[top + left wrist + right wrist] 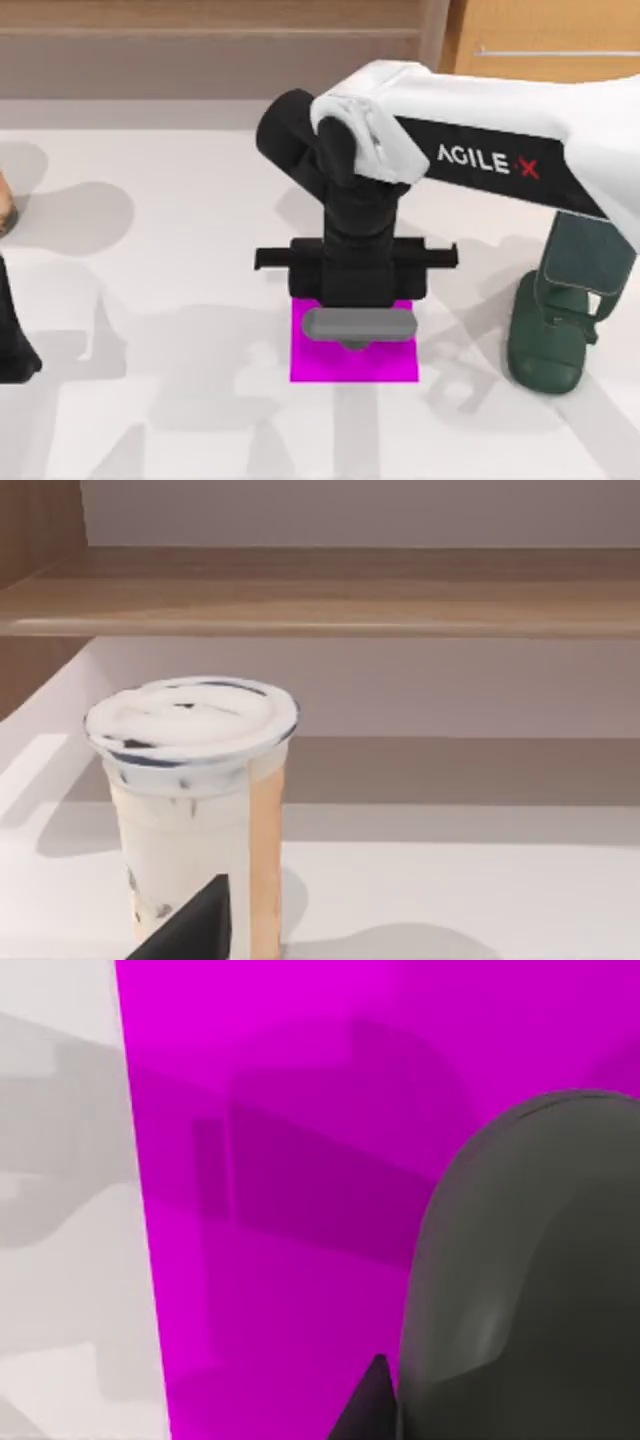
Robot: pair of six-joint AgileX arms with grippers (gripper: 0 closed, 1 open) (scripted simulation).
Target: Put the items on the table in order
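The right arm reaches in from the upper right of the top view, and its right pincer hangs over the middle of the white surface. Directly below it sits a magenta mat, a flat square near the lower centre of the frame. A grey oval mouse lies on the mat, just under the pincer; whether the fingers are closed on it or spread apart I cannot tell. In the right wrist view the mouse bulks dark grey over the mat, whose straight edge meets bare surface.

At the right of the top view a dark green object stands well apart from the mat, with open surface between them. Open surface also runs left of the mat.

The left arm sits parked at the far left edge. Its wrist view shows a lidded drink cup upright on the surface, with a wooden cabinet behind it.
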